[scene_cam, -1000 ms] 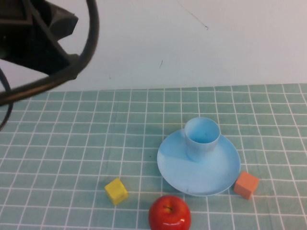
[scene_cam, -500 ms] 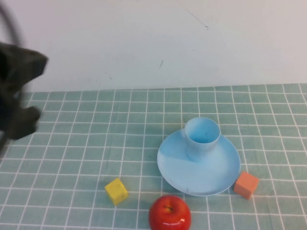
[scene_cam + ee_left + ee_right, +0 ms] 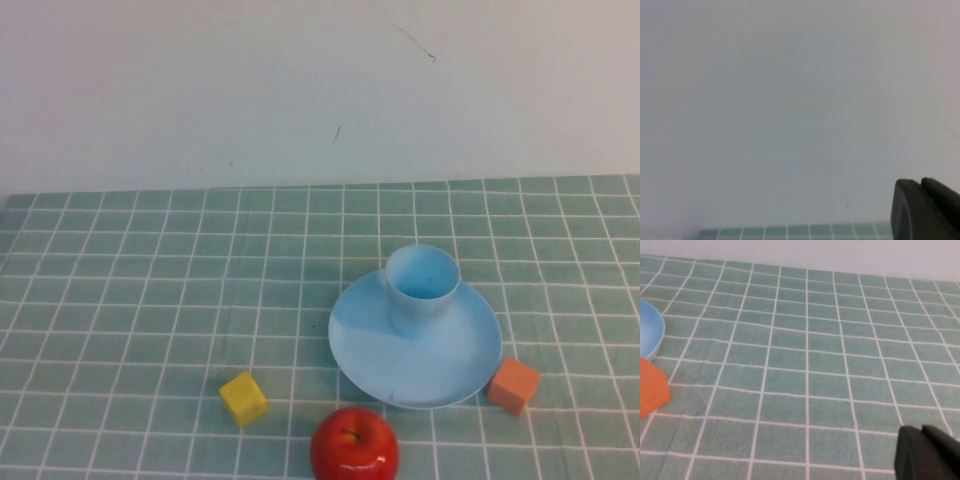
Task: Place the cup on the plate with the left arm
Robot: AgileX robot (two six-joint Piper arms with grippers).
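Note:
The pale-blue cup (image 3: pixel 421 285) stands upright on the round light-blue plate (image 3: pixel 372 352), towards the plate's far side, right of the table's middle. Neither arm shows in the high view. My left gripper (image 3: pixel 919 183) shows only in the left wrist view, raised and facing the white wall, its two dark fingers pressed together with nothing between them. My right gripper (image 3: pixel 921 429) shows only in the right wrist view, low over the green checked cloth, its fingers together and empty. The plate's rim (image 3: pixel 650 332) shows at the edge of that view.
A red apple (image 3: pixel 354 446) lies at the table's near edge in front of the plate. A yellow cube (image 3: pixel 243 398) lies to its left. An orange cube (image 3: pixel 514 385) touches the plate's right rim and also shows in the right wrist view (image 3: pixel 650 386). A white wall stands behind.
My left arm, which filled the upper left of the high view, has drawn back leftward and out of that view. The cup and plate have not moved.

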